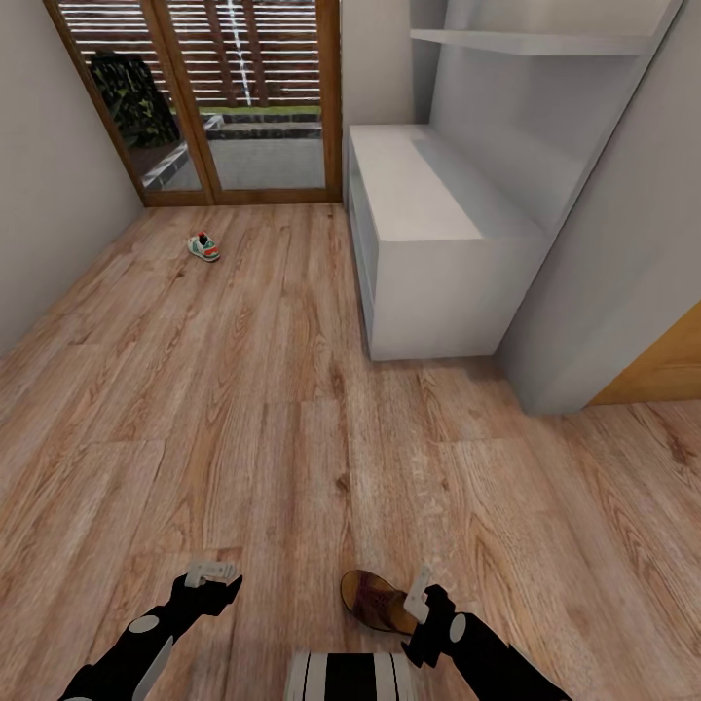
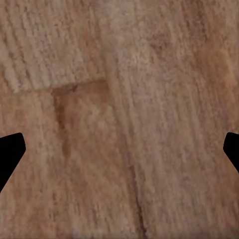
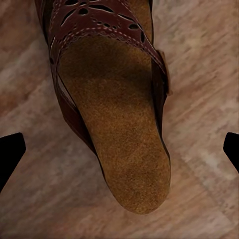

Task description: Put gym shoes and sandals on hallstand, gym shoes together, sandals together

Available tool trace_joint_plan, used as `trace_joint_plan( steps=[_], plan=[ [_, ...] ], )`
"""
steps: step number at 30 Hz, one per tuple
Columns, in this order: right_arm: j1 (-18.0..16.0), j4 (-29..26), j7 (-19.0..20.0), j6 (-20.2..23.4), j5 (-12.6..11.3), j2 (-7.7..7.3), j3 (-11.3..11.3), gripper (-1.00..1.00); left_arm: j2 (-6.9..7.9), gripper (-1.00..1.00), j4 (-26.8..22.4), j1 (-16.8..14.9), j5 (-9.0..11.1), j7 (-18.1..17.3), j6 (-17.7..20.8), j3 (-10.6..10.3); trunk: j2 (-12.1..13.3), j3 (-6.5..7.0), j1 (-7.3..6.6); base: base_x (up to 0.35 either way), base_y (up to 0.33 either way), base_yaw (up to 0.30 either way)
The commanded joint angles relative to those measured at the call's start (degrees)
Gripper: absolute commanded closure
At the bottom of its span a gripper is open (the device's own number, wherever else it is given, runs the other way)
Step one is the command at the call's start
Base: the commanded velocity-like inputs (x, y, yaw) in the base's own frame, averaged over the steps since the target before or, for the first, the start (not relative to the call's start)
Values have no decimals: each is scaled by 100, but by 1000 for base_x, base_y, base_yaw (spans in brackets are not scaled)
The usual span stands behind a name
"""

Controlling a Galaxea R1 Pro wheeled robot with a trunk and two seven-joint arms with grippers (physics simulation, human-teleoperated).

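Note:
One white gym shoe (image 1: 202,248) with teal stripes lies far off on the corridor floor (image 1: 253,409), near the glass doors. A dark-brown sandal (image 1: 375,599) with a tan footbed lies on the floor close in front of me. My right gripper (image 1: 420,592) hovers right beside it, open. In the right wrist view the sandal (image 3: 117,129) sits between the spread fingertips (image 3: 10,154), heel end nearest. My left gripper (image 1: 209,572) is open over bare planks (image 2: 119,99). The white hallstand (image 1: 428,224) stands along the right wall. The other shoe and sandal are out of view.
A thin floating shelf (image 1: 531,42) hangs above the hallstand. Wood-framed glass doors (image 1: 209,97) close the far end of the corridor. A grey wall corner (image 1: 604,292) and an orange-brown door (image 1: 662,365) stand at the right. My own base (image 1: 350,677) shows at the bottom edge.

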Motion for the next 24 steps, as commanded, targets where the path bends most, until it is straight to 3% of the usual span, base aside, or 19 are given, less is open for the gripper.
trace_joint_plan(
  steps=[1, 5, 16, 24],
  plan=[
    [-1, -15, 25, 27, 60, -3, 4, -100, -2, -100, 3, -2, -34, -32, -20, 28, -1, -4, -1, 0, 0, 0],
    [-1, -20, 22, 25, 60, -5, -4, -100, -2, -100, 3, -2, -34, -32, -20, 28, -1, -5, -1, 0, 0, 0],
    [-1, -24, 19, 18, 60, -28, -20, -100, -8, -100, 3, -2, -34, -32, -22, 28, -16, -271, 27, 0, 0, 0],
    [-1, -26, -65, 22, 60, -59, -22, -100, -10, -100, 3, -2, -39, -32, -28, 28, -16, -276, 27, 0, 0, 0]
  ],
)
